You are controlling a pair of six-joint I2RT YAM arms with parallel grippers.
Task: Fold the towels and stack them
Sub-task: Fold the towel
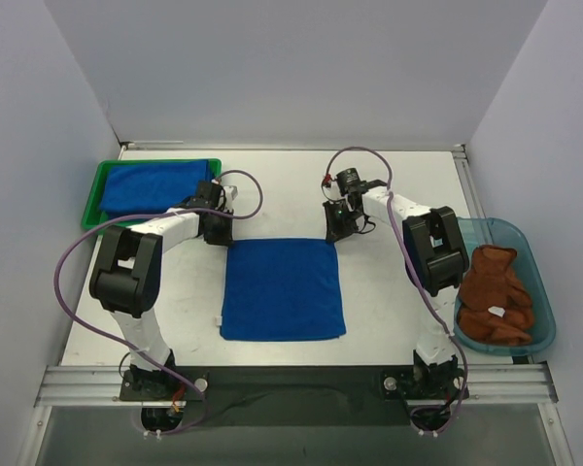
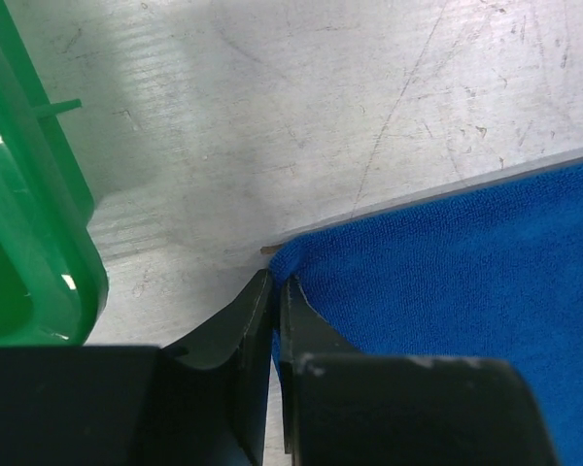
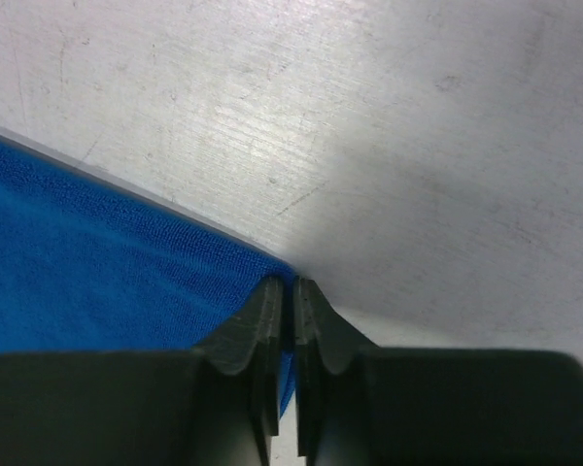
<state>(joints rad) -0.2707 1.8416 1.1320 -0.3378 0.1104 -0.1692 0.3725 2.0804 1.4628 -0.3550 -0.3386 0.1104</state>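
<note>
1. Top view:
   - A blue towel [image 1: 283, 289] lies flat and square on the table [image 1: 408, 184], midway between the two arms.
   - The left gripper [image 1: 223, 236] is down at the towel's far left corner. The right gripper [image 1: 336, 233] is down at its far right corner. How far either is open cannot be told from this height.
   - At the far left, a green tray [image 1: 90, 204] holds a second blue towel [image 1: 160, 184], folded.
   - At the right edge, a teal bin [image 1: 539, 262] holds a rumpled brown towel [image 1: 494, 296].

2. Left wrist view:
   - The left gripper [image 2: 275, 282] has its two black fingers [image 2: 235, 330] drawn almost together, with only a thin slit between them.
   - The corner of the blue towel [image 2: 466, 291] is bunched at the fingertips, and a sliver of blue shows in the slit, so the corner is pinched.
   - The rest of the towel spreads out to the right on the scratched table [image 2: 272, 97].
   - The rim of the green tray [image 2: 49, 223] stands just beside the fingers on the left, apart from the towel.

3. Right wrist view:
   - The right gripper [image 3: 293, 283] is likewise closed to a narrow slit.
   - The corner of the blue towel [image 3: 107, 262] runs in between the fingers [image 3: 248, 330] from the left, and blue shows in the gap lower down, so it is gripped.
   - Bare table [image 3: 418, 146] fills the far and right sides.
</note>
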